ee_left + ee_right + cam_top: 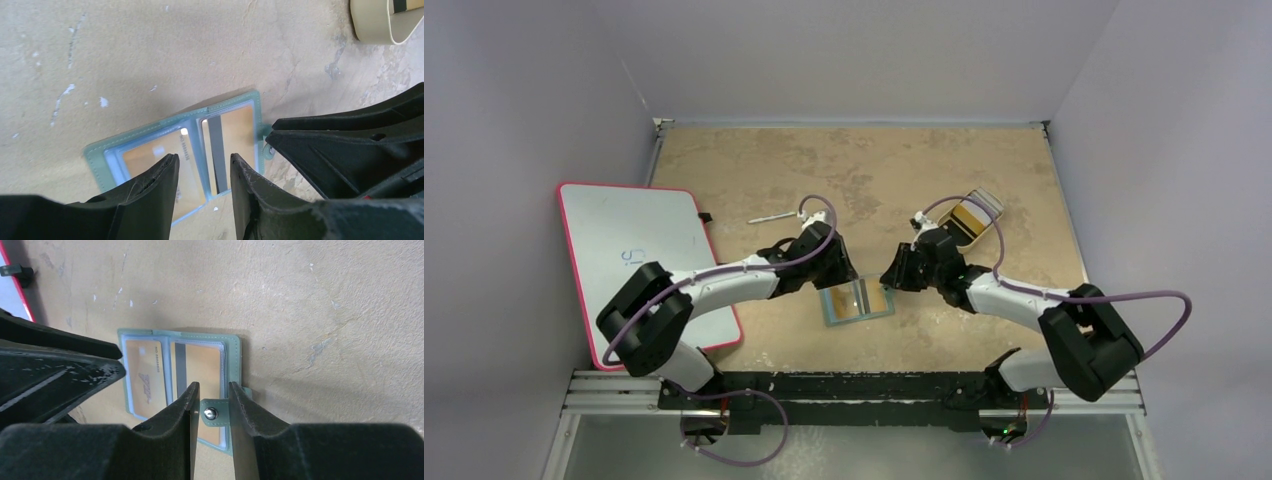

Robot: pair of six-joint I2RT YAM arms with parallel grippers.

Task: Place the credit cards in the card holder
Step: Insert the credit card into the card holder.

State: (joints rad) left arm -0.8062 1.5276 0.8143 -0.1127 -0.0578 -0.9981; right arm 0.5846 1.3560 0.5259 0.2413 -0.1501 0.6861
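At the left gripper (203, 159): black fingers about half parted, gripping nothing, poised just over the open grey-green folding card holder (192, 132). At the right gripper (214, 387): fingers only slightly parted, straddling the holder's small green snap tab (215, 414) with its metal button. Impossible to tell whether touching it; no grip visible. Flat on the mottled tan table (874, 170), near the front edge between both arms, the holder spread open, pale blue pockets up. Inside the pocket away from the tab, a yellow-orange plastic card with faint print (150, 157). Inside the pocket on the tab side, a yellow-orange card with a dark stripe (235, 127). Farther back on the right, well apart, a tan rounded tray (996, 203) holding a black and yellow-orange card (969, 218). On the left, a white board with a pink-red rim (639, 250) overhanging the table's side edge. Near it on the table, a thin white stick (771, 217).
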